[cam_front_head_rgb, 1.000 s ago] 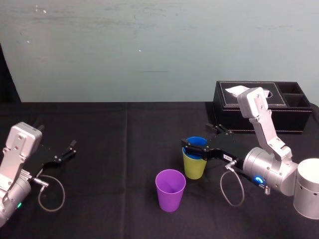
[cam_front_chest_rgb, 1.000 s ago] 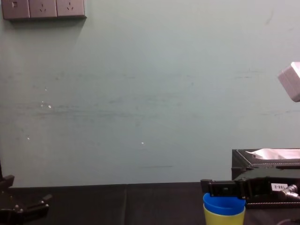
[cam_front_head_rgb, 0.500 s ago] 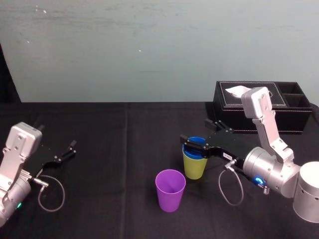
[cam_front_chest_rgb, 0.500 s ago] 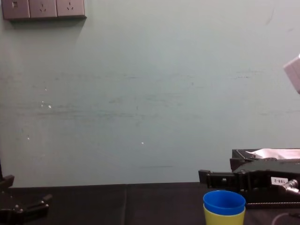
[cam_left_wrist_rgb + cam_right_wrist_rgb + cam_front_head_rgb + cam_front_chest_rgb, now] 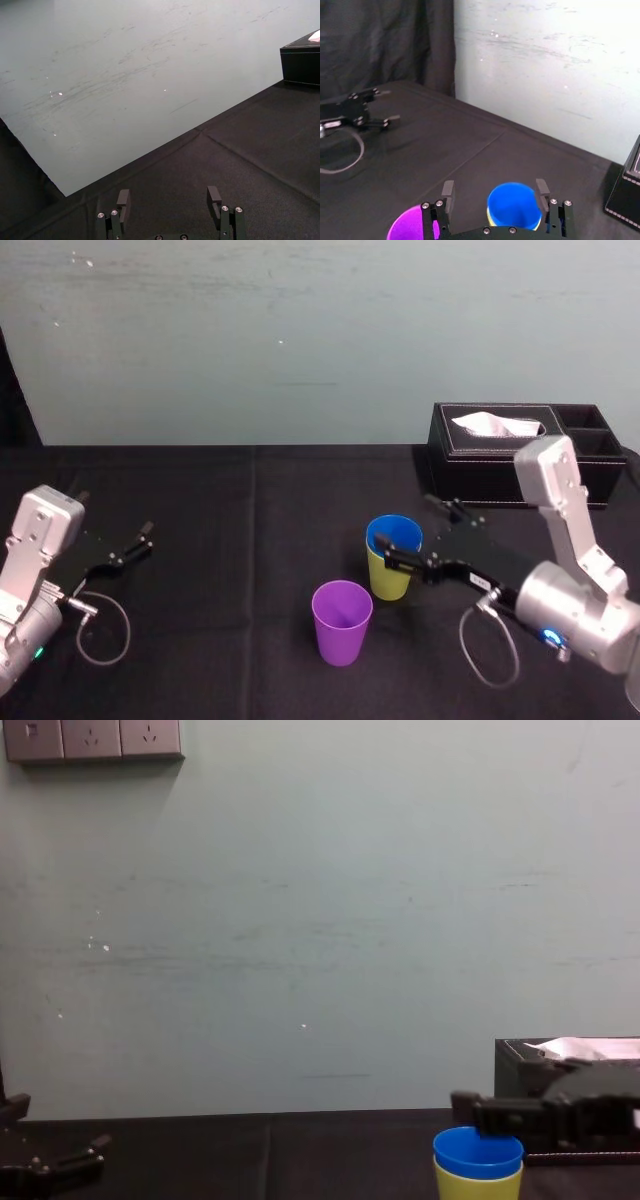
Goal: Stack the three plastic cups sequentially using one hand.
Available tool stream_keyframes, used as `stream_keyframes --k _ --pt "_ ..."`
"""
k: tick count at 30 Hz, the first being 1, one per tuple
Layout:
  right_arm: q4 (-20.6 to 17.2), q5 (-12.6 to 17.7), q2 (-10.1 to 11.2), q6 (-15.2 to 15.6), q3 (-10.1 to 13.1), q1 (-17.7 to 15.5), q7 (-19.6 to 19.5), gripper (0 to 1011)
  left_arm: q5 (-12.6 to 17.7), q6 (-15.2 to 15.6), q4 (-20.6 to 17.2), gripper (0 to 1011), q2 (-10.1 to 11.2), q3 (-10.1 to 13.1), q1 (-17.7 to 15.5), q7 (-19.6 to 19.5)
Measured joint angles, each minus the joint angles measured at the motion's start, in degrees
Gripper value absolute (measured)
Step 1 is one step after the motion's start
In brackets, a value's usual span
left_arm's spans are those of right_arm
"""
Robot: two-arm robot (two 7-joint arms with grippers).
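Reaches the right arm [image 5: 565, 530] forward and inward, silver wrist joint [image 5: 560, 605] just behind the right end effector [image 5: 405, 527]. Holds its two black fingers [image 5: 448, 196] level and spread wide apart, clamping nothing. Rests the left arm [image 5: 40, 540] low at the left side, with the left end effector [image 5: 140, 540] ahead of its wrist, pointing forward and inward, fingers parted and gripping nothing.

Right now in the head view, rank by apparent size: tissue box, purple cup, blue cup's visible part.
1. tissue box, largest despite being farthest.
2. purple cup.
3. blue cup, just its top showing above the lime-yellow cup.
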Motion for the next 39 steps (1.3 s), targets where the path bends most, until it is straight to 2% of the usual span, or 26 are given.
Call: stream_keyframes --k 10,19,24,29,39 --pt "-6.1 1.5 5.2 0.6 1.3 -7.6 1.3 1000 0.0 0.0 0.0 1000 0.0 0.0 0.0 0.0" --pt "-7.3 2.4 7.0 -0.2 2.0 -11.9 1.4 1000 0.0 0.0 0.0 1000 0.0 0.0 0.0 0.0" --pt "-7.2 2.1 8.1 -0.4 1.4 -13.1 1.9 1000 0.0 0.0 0.0 1000 0.0 0.0 0.0 0.0" --pt "-6.6 1.3 8.3 -0.9 0.4 -13.7 2.4 1000 0.0 0.0 0.0 1000 0.0 0.0 0.0 0.0" --pt "-4.2 0.5 6.4 -2.4 -2.1 -13.5 3.2 1000 0.0 0.0 0.0 1000 0.0 0.0 0.0 0.0"
